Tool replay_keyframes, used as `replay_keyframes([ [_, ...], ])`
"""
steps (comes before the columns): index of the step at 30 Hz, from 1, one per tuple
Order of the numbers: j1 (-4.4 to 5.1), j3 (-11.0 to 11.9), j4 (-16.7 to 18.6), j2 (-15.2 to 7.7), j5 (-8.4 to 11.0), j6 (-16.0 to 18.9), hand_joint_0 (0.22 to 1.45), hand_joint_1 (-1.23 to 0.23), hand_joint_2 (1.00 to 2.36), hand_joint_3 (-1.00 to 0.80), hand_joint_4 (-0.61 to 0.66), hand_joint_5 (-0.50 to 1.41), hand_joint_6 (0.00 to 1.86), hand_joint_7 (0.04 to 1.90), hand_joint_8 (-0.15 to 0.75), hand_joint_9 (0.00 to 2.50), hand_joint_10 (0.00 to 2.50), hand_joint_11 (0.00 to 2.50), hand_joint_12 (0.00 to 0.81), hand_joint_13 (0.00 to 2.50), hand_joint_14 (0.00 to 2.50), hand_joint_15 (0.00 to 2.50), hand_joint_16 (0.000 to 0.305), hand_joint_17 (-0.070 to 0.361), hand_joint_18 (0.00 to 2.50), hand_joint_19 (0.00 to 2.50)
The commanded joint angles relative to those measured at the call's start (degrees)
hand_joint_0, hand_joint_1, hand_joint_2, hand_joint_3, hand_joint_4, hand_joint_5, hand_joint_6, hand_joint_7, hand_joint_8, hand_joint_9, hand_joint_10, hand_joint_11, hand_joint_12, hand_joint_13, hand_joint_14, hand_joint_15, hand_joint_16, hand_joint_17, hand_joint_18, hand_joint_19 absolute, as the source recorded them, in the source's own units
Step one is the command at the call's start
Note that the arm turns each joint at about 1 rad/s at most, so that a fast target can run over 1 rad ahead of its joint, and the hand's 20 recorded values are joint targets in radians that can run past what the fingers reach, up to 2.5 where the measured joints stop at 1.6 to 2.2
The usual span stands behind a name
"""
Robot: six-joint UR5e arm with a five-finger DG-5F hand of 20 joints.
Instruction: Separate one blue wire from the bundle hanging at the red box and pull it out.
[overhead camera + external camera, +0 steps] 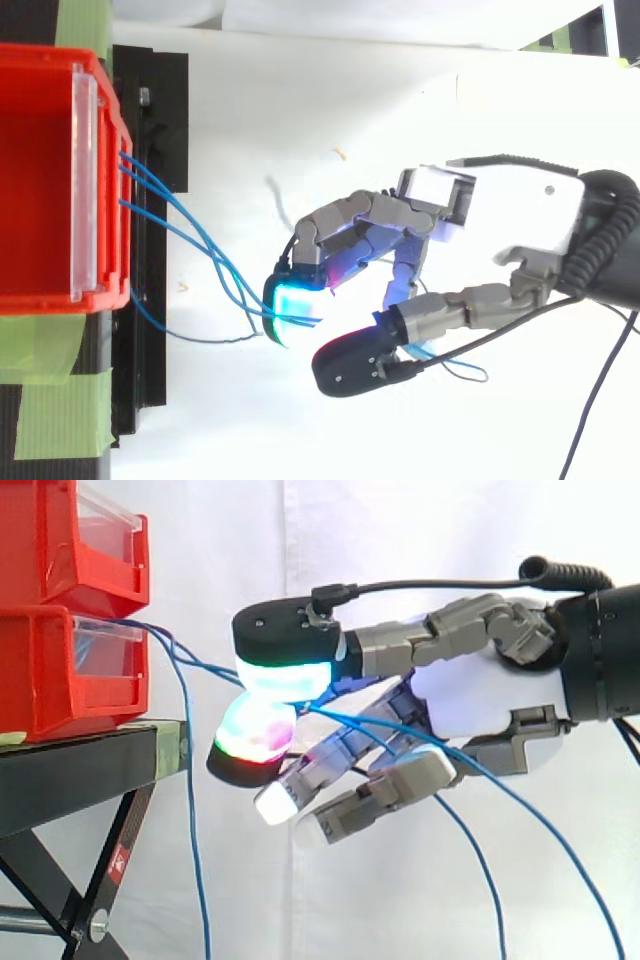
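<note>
The hand has its fingers curled, seemingly pinching a blue wire between the pads; beyond them, other wires lead to the red box.

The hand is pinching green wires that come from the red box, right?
Not quite: the wires are blue, not green. The side view shows the hand pinching them where they come from the red box.
</note>
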Motion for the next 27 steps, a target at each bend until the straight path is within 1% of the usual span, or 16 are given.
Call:
replay_keyframes([
  [1, 0.02, -0.01, -1.11, 1.04, 0.79, -2.59, 0.69, -0.70, 1.02, -0.30, 0.16, -0.20, 0.76, 1.06, 0.354, 0.84, 0.01, 0.54, 0.339, 1.67, 0.02, 1.22, 0.042, 0.095, 0.50, 0.23],
  [10, 0.02, -0.01, -1.38, 1.13, 0.87, -2.86, 0.69, -0.69, 1.02, -0.32, 0.16, -0.20, 0.76, 1.06, 0.355, 0.90, 0.02, 0.66, 0.320, 1.64, 0.02, 1.31, 0.045, 0.102, 0.52, 0.28],
  [13, 0.11, -0.01, -1.46, 2.01, 0.79, -3.12, 0.69, -0.69, 1.02, -0.33, 0.15, -0.21, 0.76, 1.05, 0.351, 0.91, 0.02, 0.69, 0.309, 1.61, 0.02, 1.35, 0.047, 0.106, 0.53, 0.29],
  [17, 0.11, -0.01, -1.99, 2.54, 0.79, -4.53, 0.70, -0.68, 1.01, -0.35, 0.15, -0.21, 0.77, 1.03, 0.340, 0.90, 0.02, 0.71, 0.316, 1.53, 0.02, 1.34, 0.050, 0.113, 0.53, 0.31],
  [21, 0.02, -0.01, -2.17, 2.54, 0.70, -5.23, 0.71, -0.72, 1.01, -0.38, 0.15, -0.21, 0.77, 0.99, 0.327, 0.88, 0.02, 0.71, 0.319, 1.50, 0.02, 1.33, 0.051, 0.115, 0.52, 0.30],
  [23, 0.11, -0.01, -2.17, 2.54, 0.61, -5.32, 0.72, -0.73, 1.01, -0.39, 0.16, -0.21, 0.77, 0.98, 0.329, 0.88, 0.02, 0.71, 0.319, 1.49, 0.02, 1.32, 0.051, 0.115, 0.51, 0.31],
  [27, -0.15, 0.08, -2.17, 2.54, 0.43, -5.23, 0.73, -0.75, 1.01, -0.41, 0.16, -0.21, 0.77, 0.99, 0.327, 0.87, 0.02, 0.71, 0.320, 1.48, 0.02, 1.31, 0.051, 0.115, 0.51, 0.31],
])
